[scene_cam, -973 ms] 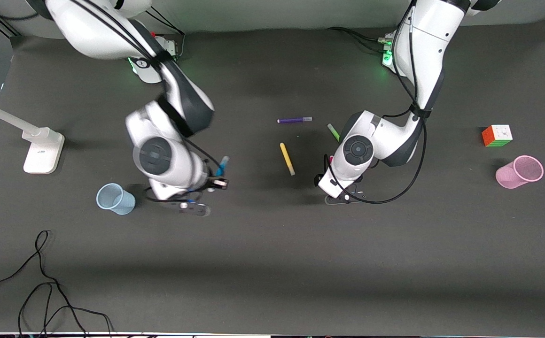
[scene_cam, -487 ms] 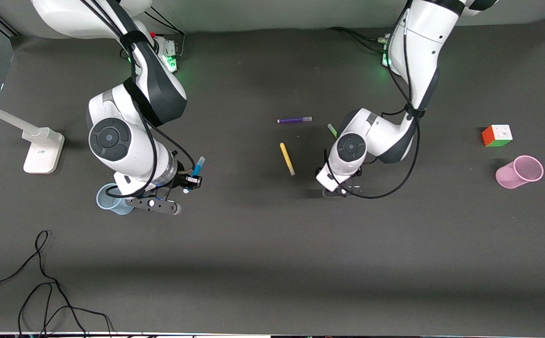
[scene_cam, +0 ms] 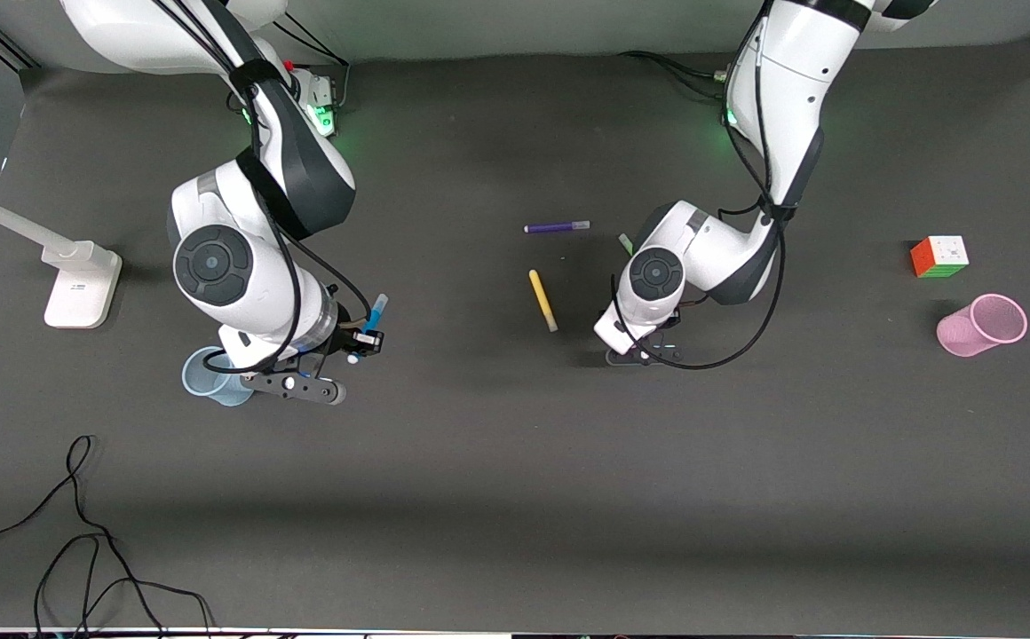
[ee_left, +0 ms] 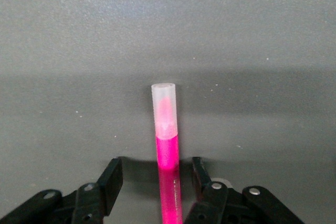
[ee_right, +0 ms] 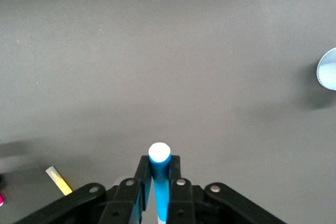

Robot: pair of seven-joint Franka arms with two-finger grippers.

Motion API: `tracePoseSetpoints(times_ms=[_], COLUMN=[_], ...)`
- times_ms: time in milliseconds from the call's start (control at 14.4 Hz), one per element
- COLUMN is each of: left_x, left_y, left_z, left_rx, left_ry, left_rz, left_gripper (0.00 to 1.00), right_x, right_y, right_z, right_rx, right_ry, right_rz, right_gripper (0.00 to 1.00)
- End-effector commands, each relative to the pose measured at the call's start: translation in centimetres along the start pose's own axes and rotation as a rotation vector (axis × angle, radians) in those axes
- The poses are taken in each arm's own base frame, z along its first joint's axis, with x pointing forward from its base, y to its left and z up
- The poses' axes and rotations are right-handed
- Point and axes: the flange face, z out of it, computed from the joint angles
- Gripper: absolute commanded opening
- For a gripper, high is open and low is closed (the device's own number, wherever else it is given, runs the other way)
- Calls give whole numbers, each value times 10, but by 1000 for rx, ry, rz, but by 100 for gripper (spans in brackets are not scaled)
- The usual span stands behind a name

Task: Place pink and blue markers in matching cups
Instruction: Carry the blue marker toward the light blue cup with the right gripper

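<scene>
My right gripper (scene_cam: 369, 335) is shut on the blue marker (scene_cam: 377, 312) and holds it above the table, beside the pale blue cup (scene_cam: 206, 376). My right arm partly hides that cup. In the right wrist view the marker (ee_right: 160, 182) stands between my shut fingers, and the cup's rim (ee_right: 328, 70) shows at the frame edge. My left gripper (ee_left: 156, 174) is open, low over the table, with the pink marker (ee_left: 168, 145) lying between its fingers. In the front view my left gripper (scene_cam: 645, 351) hides that marker. The pink cup (scene_cam: 981, 325) stands near the left arm's end.
A yellow pen (scene_cam: 542, 300), a purple pen (scene_cam: 557, 227) and a green pen (scene_cam: 625, 241), partly under my left arm, lie mid-table. A colour cube (scene_cam: 939, 256) sits by the pink cup. A white lamp base (scene_cam: 80, 284) and loose cables (scene_cam: 80, 532) are at the right arm's end.
My right arm has carried the blue marker toward the pale blue cup, then nearly stopped. My left gripper has shifted slightly toward the yellow pen, staying over the pink marker.
</scene>
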Motion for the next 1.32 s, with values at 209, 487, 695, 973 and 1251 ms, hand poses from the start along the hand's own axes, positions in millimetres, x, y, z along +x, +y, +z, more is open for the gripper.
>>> tracePoseSetpoints(times_ms=[209, 487, 695, 973, 1251], left_x=[-5, 9, 24, 25, 28], left_y=[-2, -15, -61, -154, -254], left_z=[-9, -58, -146, -253, -310], left_rx=[6, -10, 15, 31, 18], left_ry=[22, 59, 34, -22, -43], left_rz=[0, -31, 2, 40, 138], left_gripper=[0, 0, 0, 0, 0], right_x=[12, 43, 72, 79, 49], right_y=[25, 82, 144, 208, 247], right_z=[-18, -49, -65, -71, -38], right_rx=[-36, -137, -179, -197, -157], right_ry=[43, 173, 221, 326, 519], right_rz=[-93, -260, -377, -489, -569], right_gripper=[0, 0, 0, 0, 0])
